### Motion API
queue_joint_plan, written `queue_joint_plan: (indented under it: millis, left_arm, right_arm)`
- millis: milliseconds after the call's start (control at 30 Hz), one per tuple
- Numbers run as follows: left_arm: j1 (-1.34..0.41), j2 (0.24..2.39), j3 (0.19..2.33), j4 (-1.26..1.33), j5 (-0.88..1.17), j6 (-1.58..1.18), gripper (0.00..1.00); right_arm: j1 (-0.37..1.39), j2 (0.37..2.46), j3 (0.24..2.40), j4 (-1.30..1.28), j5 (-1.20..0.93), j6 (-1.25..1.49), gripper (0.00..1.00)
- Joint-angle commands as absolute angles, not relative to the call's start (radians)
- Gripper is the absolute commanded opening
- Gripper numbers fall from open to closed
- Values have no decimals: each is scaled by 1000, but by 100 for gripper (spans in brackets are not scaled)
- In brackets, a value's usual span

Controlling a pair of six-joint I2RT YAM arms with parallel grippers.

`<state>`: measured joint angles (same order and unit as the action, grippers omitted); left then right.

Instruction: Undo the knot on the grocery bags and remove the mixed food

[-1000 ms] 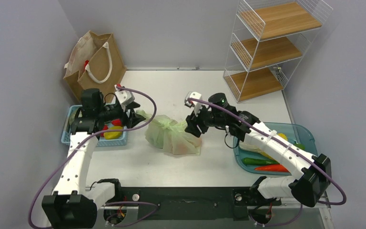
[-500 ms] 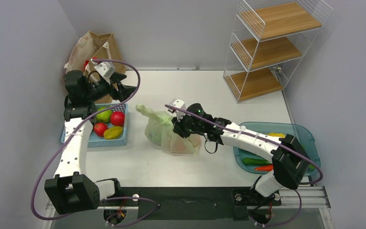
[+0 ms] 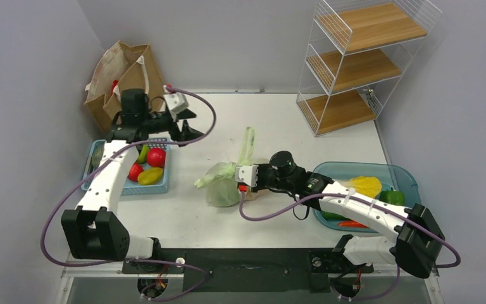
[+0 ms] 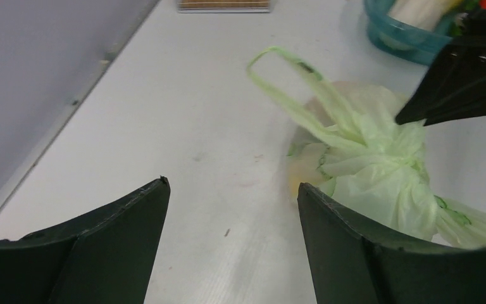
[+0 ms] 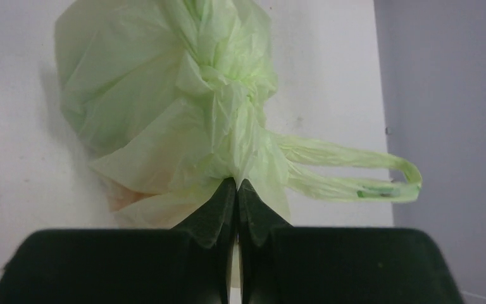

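The pale green plastic grocery bag (image 3: 220, 190) lies on the white table, its knot (image 5: 226, 95) still twisted tight. One loop handle (image 3: 248, 140) stretches away toward the far side. My right gripper (image 5: 236, 185) is shut on the bag's film just below the knot, with a sliver of plastic between the jaws. My left gripper (image 4: 231, 183) hangs open above bare table, to the left of the bag (image 4: 380, 171) and apart from it. An orange tint shows through the film; the mixed food inside is otherwise hidden. The brown paper bag (image 3: 126, 79) stands at the far left.
A blue basket (image 3: 95, 172) at the left holds a red fruit (image 3: 156, 157), a green one and a mango. A teal tray (image 3: 397, 172) with vegetables sits at the right, under my right arm. A wire shelf (image 3: 361, 63) stands at the far right.
My right gripper has shut on the green bag beside the knot and the bag has bunched up, one loop now stretched away. My left arm swung from the paper bag toward the table's middle.
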<state>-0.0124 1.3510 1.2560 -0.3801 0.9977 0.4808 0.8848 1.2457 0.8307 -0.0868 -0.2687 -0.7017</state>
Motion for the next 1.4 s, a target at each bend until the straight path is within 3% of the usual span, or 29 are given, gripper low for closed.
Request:
queue_joint_plan:
  millis: [0, 200, 533, 567, 633, 800, 1133, 1367]
  left_arm:
    - [-174, 1415, 1307, -592, 1024, 716, 73]
    - [-343, 1469, 1257, -726, 1037, 803, 78]
    - [-502, 1474, 1089, -589, 1013, 687, 80]
    - [-504, 1481, 1085, -591, 1004, 683, 78]
    - [-496, 1490, 1086, -616, 986, 684, 62]
    - [-404, 1448, 1071, -715, 979, 721, 1]
    - [-118, 1144, 876, -635, 904, 713, 0]
    - [126, 1047, 771, -557, 907, 762, 0]
  right_arm:
    - [898, 1191, 761, 84, -307, -976, 0]
    - [900, 1167, 708, 116, -272, -974, 0]
    - [910, 1132, 622, 174, -236, -947, 0]
    - [910, 1127, 616, 173, -236, -945, 0]
    - [910, 1108, 605, 159, -234, -948, 0]
    - [865, 1021, 546, 76, -233, -978, 0]
    - [706, 885, 456, -93, -251, -1040, 0]
    - [527, 860, 474, -184, -282, -1065, 0]
